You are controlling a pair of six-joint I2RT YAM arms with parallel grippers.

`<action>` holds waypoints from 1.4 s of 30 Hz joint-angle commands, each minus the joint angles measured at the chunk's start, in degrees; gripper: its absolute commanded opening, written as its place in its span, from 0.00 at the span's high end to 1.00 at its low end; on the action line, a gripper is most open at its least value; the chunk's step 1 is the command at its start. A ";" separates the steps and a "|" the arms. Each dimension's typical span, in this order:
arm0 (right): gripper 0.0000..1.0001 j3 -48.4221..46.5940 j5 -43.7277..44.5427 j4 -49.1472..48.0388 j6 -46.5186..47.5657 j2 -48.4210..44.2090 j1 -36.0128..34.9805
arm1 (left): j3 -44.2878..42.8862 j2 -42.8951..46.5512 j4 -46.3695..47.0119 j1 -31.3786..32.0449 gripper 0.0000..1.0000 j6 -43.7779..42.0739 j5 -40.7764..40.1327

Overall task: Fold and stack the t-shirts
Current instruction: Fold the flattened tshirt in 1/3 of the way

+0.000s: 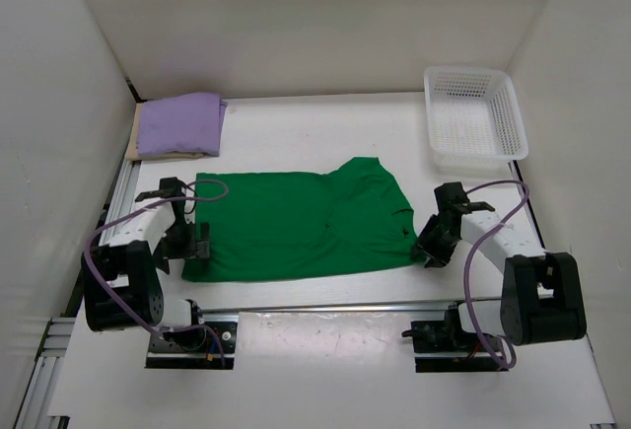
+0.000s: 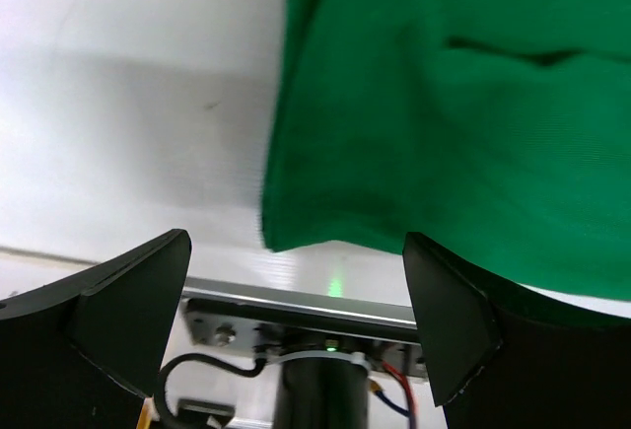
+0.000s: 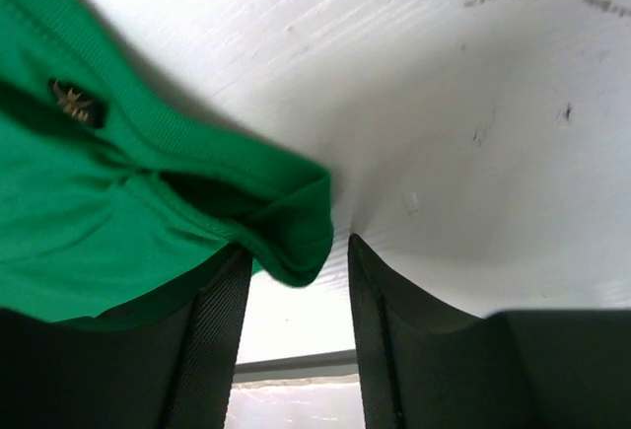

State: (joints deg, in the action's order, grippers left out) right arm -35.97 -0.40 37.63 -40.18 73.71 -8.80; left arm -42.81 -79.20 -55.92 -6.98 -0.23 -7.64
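A bright green t-shirt (image 1: 296,222) lies spread flat across the middle of the table, with one sleeve area folded in near its right end. A folded light purple t-shirt (image 1: 177,123) rests on a tan one (image 1: 133,140) at the back left. My left gripper (image 1: 194,243) stands wide open at the green shirt's near left corner (image 2: 296,222), and nothing is between its fingers (image 2: 138,301). My right gripper (image 1: 426,248) is at the shirt's near right corner. Its jaws are partly closed around a fold of the green hem (image 3: 296,222), with a gap still showing beside the right finger (image 3: 380,330).
A white lattice basket (image 1: 471,71) stands at the back right. White walls close in the left, back and right sides. A metal rail (image 1: 325,306) with both arm bases runs along the near edge, just in front of the shirt's near hem.
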 commanded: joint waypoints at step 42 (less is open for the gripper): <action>0.81 10.65 7.44 21.70 -19.49 -25.37 0.71 | 4.31 0.71 -3.67 -4.00 0.58 0.23 2.45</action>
State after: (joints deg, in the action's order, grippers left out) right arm -25.89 3.07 56.34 -59.88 49.34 -8.36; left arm -38.52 -79.42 -59.61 -10.39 0.62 -1.69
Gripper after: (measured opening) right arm 0.168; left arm 0.396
